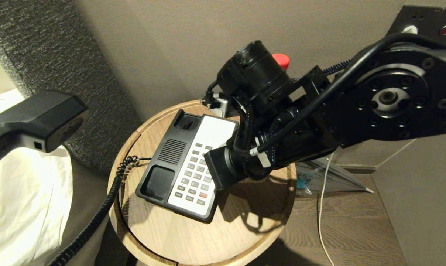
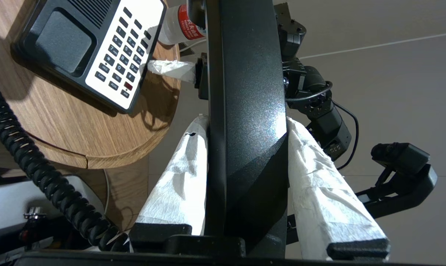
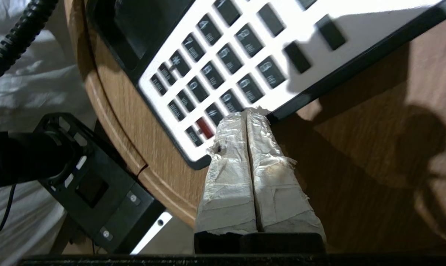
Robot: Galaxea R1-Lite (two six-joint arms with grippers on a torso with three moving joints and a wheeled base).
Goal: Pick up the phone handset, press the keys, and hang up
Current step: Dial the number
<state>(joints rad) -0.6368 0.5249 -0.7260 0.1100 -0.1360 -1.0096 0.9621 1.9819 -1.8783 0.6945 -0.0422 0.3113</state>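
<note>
Handset (image 1: 31,118) is off the cradle, held up in the air well to the robot's left of the bench (image 1: 164,236), over white bedding (image 1: 20,207). Left gripper (image 2: 245,155) has its jaws clamped on the handset's shaft, wrapped pads tight on both sides. Coiled cord (image 1: 97,218) hangs from it down past the bench rim and runs up to the phone base (image 1: 188,162).

Right gripper (image 3: 247,118) has jaws fully together, nothing between them, tips at the keypad's (image 3: 215,74) near edge, just beside the bottom key rows. Can't tell if they touch a key yet.

Risks, as I judge them:
- Wrapped tips are wide vs. the keys, so a push prob. lands on two keys at once, or on the base's edge instead.
- Base lies loose on the bench; an angled push could slide it twd the rim.
- Cord hangs slack; lifting the handset much further could drag the base.
- Right arm hangs over the keypad, not the cradle (image 1: 160,181), so hang-up isn't blocked.

Count: 1 handset, 1 base, 1 cord, 1 round wooden bench, 2 grippers. 1 bottle (image 2: 178,27) w/ red label behind the base.
</note>
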